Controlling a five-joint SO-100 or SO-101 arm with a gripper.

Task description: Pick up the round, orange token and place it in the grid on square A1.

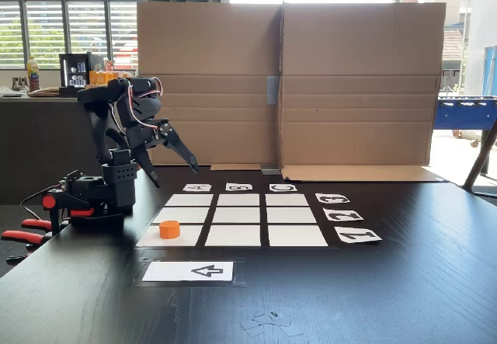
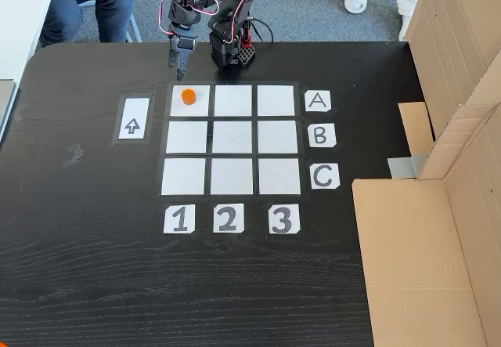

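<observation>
The orange token stands upright on square A1, the corner cell of the grid that lines up with labels "A" and "1". In a fixed view this is the near-left cell; in the other it is the top-left one. My gripper hangs open above the table just beyond the grid's edge on the arm's side. It is clear of the token, with nothing between its fingers.
A white card with a black arrow lies beside the grid. The arm's base stands at the table edge. Cardboard walls border one side. A seated person's legs are behind the table.
</observation>
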